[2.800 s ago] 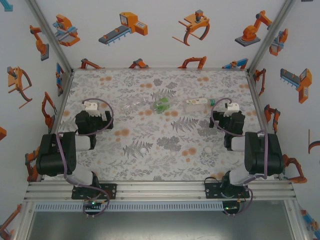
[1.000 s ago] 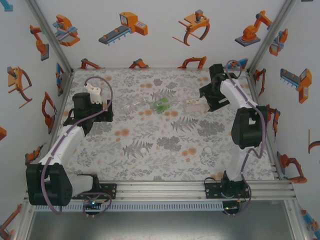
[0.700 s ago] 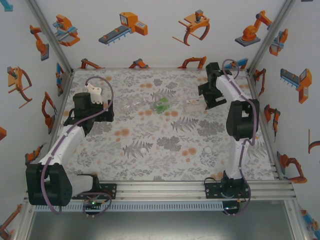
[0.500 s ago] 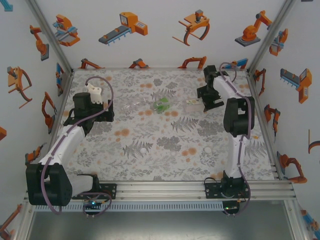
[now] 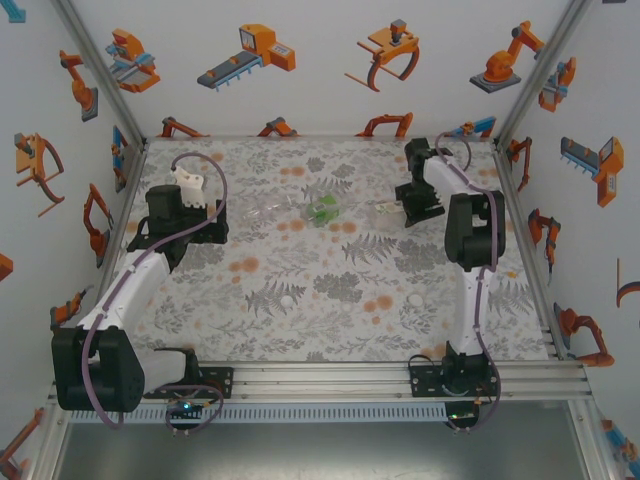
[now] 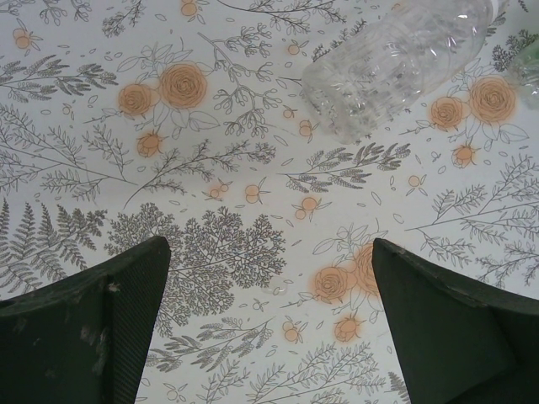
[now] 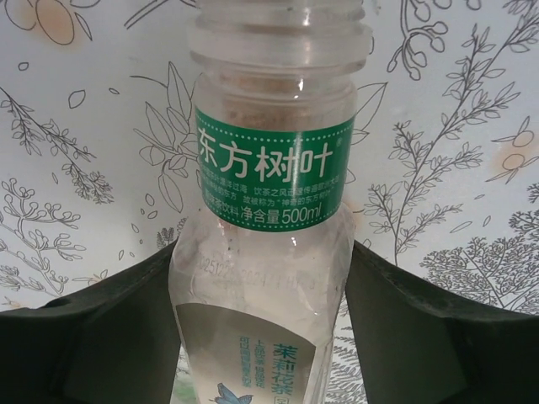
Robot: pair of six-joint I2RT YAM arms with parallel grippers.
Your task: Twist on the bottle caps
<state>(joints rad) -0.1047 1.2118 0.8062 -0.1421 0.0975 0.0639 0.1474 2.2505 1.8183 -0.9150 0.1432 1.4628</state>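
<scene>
We see labelled bottle (image 7: 269, 168) lying back-right on table (image 5: 300, 330), long axis in line w/ R gripper (image 7: 263, 252), open neck pointing away. Green band: 东方树叶, 500ml. R jaws flank it, grip unclear; L gripper (image 6: 269, 244) jaws wide apart.

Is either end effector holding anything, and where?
Left end effector: open, empty. Right end effector flanks the labelled bottle at its body, below the green band; whether it grips cannot be told.
</scene>
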